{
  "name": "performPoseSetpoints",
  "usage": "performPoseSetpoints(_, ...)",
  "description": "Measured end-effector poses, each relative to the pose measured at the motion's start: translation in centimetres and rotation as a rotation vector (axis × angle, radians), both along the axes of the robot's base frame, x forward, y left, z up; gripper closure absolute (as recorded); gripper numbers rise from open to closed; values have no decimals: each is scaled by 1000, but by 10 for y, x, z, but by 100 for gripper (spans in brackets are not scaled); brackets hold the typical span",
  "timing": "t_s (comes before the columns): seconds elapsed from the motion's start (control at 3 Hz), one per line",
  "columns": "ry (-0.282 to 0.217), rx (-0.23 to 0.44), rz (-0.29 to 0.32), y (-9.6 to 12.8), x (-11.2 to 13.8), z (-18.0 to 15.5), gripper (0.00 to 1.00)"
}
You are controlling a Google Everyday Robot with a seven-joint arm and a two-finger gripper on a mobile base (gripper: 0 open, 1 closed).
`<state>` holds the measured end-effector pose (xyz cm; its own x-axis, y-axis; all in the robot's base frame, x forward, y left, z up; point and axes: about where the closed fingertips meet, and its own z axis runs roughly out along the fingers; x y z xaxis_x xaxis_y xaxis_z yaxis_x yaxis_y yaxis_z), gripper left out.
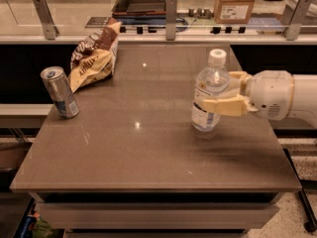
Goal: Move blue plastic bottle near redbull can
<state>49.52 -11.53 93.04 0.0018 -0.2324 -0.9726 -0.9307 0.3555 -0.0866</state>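
Note:
The blue plastic bottle (pixel 209 90), clear with a white cap and a white-and-dark label, stands tilted at the right of the table. My gripper (pixel 220 92) reaches in from the right and is shut on the bottle's middle, one cream finger (pixel 222 106) across its front. The redbull can (pixel 59 92), silver and blue, stands leaning at the table's left edge, far from the bottle.
A brown and yellow snack bag (pixel 94 56) lies at the back left, behind the can. The brown table (pixel 148 148) has a counter behind it with metal posts (pixel 171 16), a tray (pixel 142 1) and a cardboard box (pixel 237 3).

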Motion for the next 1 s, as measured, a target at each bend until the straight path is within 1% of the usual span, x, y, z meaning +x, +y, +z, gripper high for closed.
performPoseSetpoints(0.33, -10, 24, -44, 42, 19, 0, 100)
performPoseSetpoints(0.67, 25, 41, -70, 87, 38, -8, 100)
performPoseSetpoints(1.0, 80, 33, -60, 133, 45, -13, 100)
